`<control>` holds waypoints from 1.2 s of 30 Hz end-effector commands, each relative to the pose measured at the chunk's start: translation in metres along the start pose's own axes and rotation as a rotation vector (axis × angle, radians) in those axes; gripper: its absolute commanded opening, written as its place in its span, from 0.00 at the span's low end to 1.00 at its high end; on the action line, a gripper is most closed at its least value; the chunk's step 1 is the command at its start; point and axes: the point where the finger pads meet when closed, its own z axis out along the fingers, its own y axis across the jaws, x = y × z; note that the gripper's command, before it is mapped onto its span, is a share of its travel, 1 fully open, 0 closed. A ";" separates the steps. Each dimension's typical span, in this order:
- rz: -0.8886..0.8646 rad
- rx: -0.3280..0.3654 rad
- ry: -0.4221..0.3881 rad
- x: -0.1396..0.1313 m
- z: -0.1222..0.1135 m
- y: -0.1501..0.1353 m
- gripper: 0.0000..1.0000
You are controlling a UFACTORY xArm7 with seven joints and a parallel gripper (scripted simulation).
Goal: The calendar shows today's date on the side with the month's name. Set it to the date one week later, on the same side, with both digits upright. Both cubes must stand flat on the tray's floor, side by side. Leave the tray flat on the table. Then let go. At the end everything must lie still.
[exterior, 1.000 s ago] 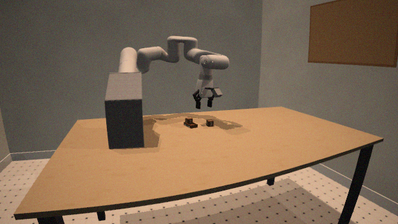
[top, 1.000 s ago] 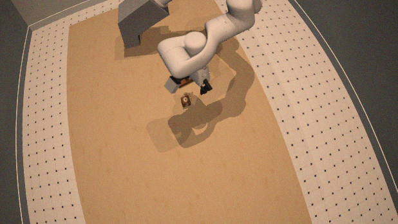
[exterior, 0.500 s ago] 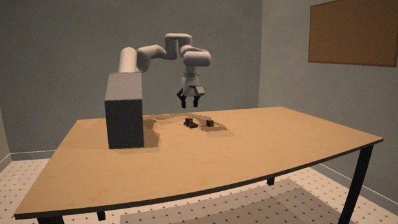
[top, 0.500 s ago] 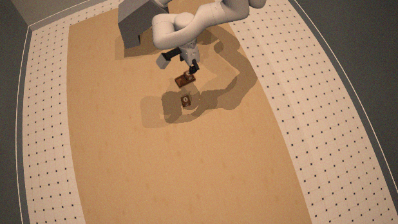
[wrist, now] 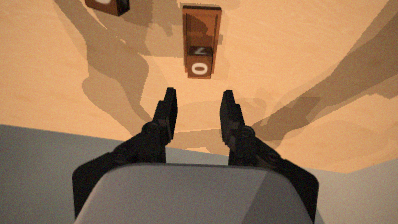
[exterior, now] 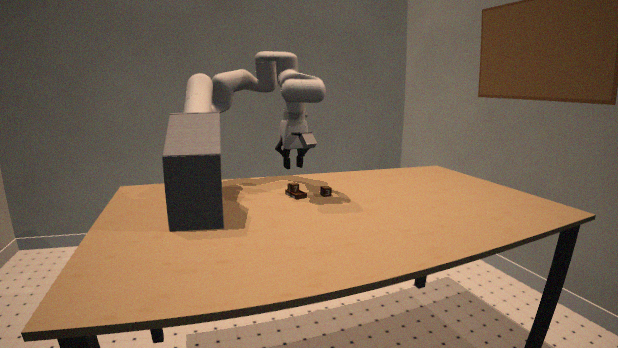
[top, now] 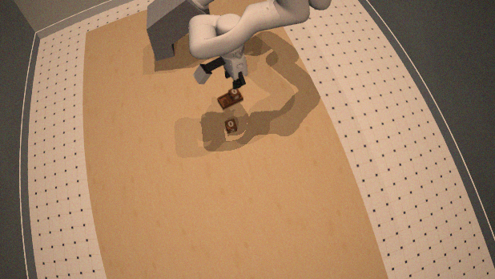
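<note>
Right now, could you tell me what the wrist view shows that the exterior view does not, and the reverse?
Only the wrist view shows the digits: the cube in the tray has a white 0 on top, and the two fingers stand partly apart with nothing between them. Only the exterior view shows the gripper hanging well above the table, the grey pedestal and the wall board. Both show one cube in the tray and a second cube on the table apart from it.
</note>
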 end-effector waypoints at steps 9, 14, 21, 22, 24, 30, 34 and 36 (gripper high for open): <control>0.000 0.003 0.003 0.001 -0.001 -0.001 0.49; 0.000 0.003 0.003 0.001 -0.001 -0.001 0.49; 0.000 0.003 0.003 0.001 -0.001 -0.001 0.49; 0.000 0.003 0.003 0.001 -0.001 -0.001 0.49; 0.000 0.003 0.003 0.001 0.000 -0.001 0.49; 0.000 0.003 0.003 0.001 0.003 -0.001 0.49; 0.000 0.003 0.003 0.001 0.005 -0.001 0.49; 0.000 0.003 0.003 0.001 0.007 -0.001 0.49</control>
